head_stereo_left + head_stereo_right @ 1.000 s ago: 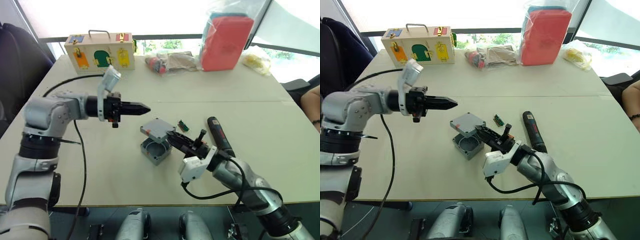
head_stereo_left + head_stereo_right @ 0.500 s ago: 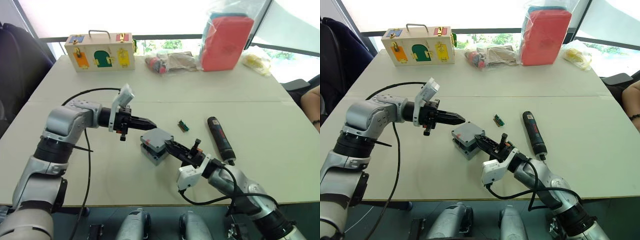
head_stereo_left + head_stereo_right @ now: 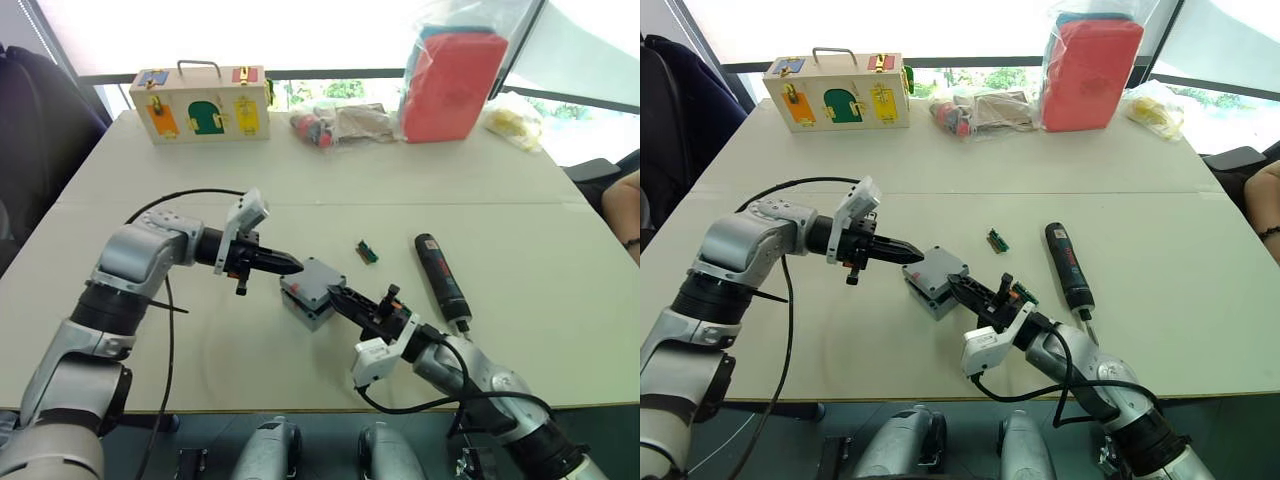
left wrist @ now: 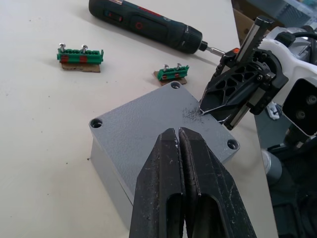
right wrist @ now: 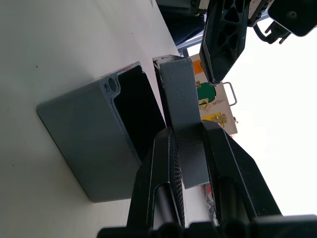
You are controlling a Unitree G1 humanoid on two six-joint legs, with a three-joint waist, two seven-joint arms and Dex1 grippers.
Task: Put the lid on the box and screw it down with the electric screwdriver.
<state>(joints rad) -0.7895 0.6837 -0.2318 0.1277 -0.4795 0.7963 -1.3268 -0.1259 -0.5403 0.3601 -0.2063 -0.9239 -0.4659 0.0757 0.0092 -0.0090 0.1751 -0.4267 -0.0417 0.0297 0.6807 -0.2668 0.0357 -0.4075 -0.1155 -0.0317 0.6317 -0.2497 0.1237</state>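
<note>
One lid (image 4: 161,126) sits tilted over one box (image 5: 94,144) mid-table, pinched at its edge by the right gripper (image 3: 340,296). The left gripper (image 3: 292,265), fingers pressed together, points at the lid's top. One electric screwdriver (image 3: 440,278) and two green screw holders (image 4: 79,53) lie nearby.

One lid (image 4: 158,124), one box (image 5: 94,144), one electric screwdriver (image 3: 441,279), two screw holders (image 4: 80,53), one wooden case (image 3: 200,104).
</note>
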